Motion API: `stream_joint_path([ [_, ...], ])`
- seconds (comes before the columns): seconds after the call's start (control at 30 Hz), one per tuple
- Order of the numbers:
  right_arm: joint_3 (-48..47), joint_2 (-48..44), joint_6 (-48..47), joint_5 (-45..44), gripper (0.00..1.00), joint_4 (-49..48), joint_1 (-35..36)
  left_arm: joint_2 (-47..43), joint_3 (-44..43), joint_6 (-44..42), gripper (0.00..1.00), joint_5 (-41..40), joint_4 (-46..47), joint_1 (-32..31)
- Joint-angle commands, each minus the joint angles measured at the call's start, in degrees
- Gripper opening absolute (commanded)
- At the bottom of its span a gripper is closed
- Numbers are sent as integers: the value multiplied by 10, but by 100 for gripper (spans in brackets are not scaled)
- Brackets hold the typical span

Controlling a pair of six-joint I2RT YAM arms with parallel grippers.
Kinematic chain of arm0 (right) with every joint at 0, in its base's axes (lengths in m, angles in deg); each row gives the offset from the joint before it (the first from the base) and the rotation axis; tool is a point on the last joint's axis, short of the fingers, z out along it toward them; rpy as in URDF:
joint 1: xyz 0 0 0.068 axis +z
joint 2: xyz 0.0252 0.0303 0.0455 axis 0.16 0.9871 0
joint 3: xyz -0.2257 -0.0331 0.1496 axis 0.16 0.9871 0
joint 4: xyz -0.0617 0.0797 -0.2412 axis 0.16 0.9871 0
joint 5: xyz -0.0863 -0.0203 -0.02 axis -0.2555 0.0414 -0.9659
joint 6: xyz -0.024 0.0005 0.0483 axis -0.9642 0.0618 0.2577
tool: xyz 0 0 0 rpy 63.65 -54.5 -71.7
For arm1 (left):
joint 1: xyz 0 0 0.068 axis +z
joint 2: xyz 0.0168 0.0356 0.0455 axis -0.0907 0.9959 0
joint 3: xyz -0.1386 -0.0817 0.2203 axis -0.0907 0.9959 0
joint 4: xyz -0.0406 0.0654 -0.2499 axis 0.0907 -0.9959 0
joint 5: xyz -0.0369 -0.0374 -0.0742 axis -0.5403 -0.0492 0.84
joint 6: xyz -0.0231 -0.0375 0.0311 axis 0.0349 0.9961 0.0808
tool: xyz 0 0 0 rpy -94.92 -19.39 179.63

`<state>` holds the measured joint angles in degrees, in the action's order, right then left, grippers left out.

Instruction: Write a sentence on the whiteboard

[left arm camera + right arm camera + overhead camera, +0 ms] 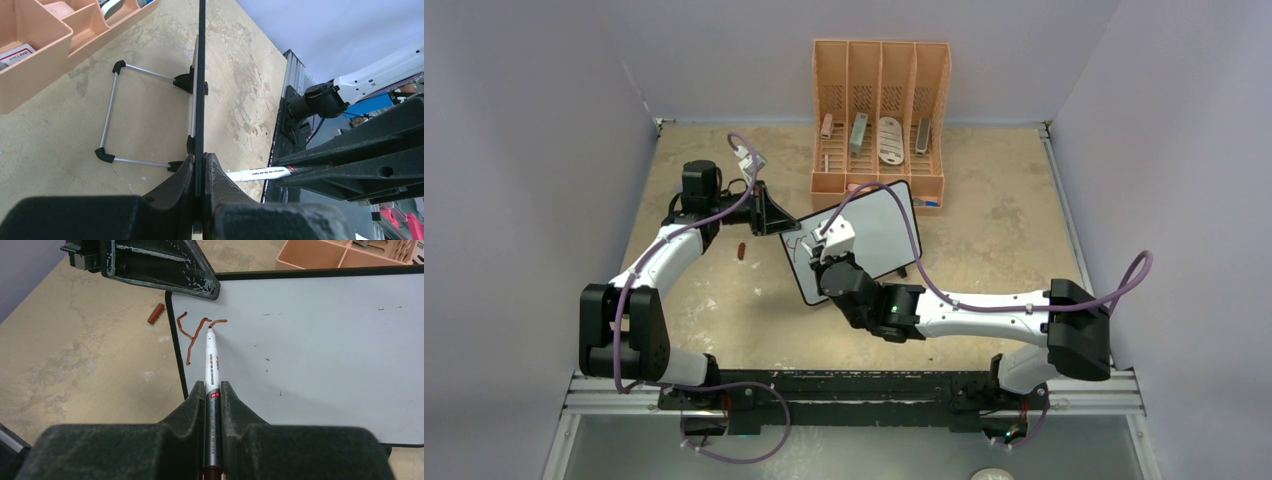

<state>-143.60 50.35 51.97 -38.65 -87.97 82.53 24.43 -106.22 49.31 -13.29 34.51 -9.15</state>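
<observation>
The whiteboard (882,225) stands tilted on the table in front of the organizer. My left gripper (790,225) is shut on its left edge, and in the left wrist view the black frame (201,75) runs edge-on between the jaws (203,165). My right gripper (213,390) is shut on a white and grey marker (212,357), whose tip touches the board near its upper left corner. Of the sentence (196,332) only a red-brown "y" and a short stroke beside it show. The marker (260,173) also appears in the left wrist view.
The orange organizer (881,110) with several items in its slots stands just behind the board. A red-brown marker cap (740,250) lies on the table left of the board. The board's wire stand (111,115) rests on the table behind it. Walls enclose three sides.
</observation>
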Motion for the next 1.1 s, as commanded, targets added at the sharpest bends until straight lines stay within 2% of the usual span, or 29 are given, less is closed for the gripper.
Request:
stream_joint_path([
  [0.0,-19,1,1,7,0,14,-4,-4,-22,-6,0,19,11,-4],
  [0.37,-12,-8,20,9,0,61,-4,-4,-22,-8,0,19,11,-4],
  [1.07,-18,-17,41,-52,0,89,-4,-4,-22,-9,0,19,12,-4],
])
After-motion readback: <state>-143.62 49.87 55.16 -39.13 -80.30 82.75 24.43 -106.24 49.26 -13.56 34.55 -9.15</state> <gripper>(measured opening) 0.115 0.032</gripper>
